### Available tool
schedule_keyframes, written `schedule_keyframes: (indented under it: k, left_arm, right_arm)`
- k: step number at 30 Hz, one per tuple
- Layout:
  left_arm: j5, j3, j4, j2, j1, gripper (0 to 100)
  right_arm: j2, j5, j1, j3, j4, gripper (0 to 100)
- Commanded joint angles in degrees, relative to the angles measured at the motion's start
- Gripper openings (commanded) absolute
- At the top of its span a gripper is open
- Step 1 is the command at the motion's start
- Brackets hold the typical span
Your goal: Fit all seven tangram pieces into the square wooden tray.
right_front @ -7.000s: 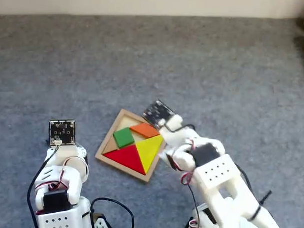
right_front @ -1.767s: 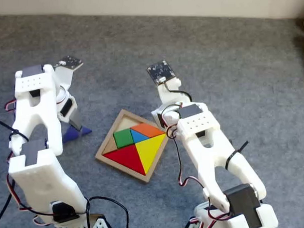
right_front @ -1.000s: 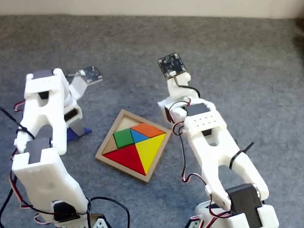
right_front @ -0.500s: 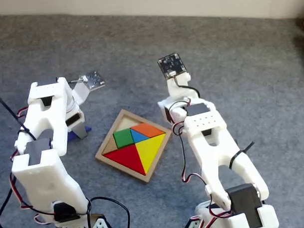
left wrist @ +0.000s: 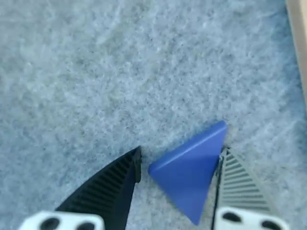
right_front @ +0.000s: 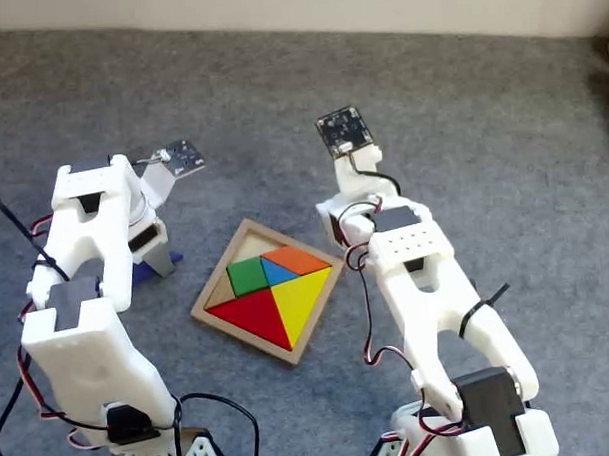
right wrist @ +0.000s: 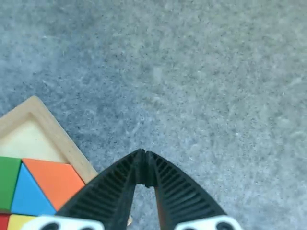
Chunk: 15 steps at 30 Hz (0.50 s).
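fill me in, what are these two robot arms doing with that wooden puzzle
The left arm's pincer is open, straddling a loose blue triangular piece on the grey carpet beside the square wooden tray. The tray holds a green square, an orange piece, a small blue triangle, a yellow triangle and a red triangle, with bare wood showing on one side. The right arm's pincer is shut over the carpet just past the tray's corner.

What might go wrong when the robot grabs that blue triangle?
The blue triangle lies crooked inside the open left tool, so squeezing its slanted edges might twist it or pop it out. The bare spots in the tray look narrow; if the triangle isn't turned right, it may rest on other pieces. The shut right tool hangs by the tray's edge and might bump it.
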Motion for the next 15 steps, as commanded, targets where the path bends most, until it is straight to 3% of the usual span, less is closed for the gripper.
schedule_keyframes:
  k: [1,15]
  left_arm:
    - [0.44,-0.84,-1.67,-1.19,-1.19,26]
    - [0.53,1.98,-1.23,-1.54,-0.48,21]
  right_arm:
    - [-2.59,0.18,0.66,-0.48,-1.19,1.0]
    - [-2.59,0.18,0.66,-0.48,-1.19,1.0]
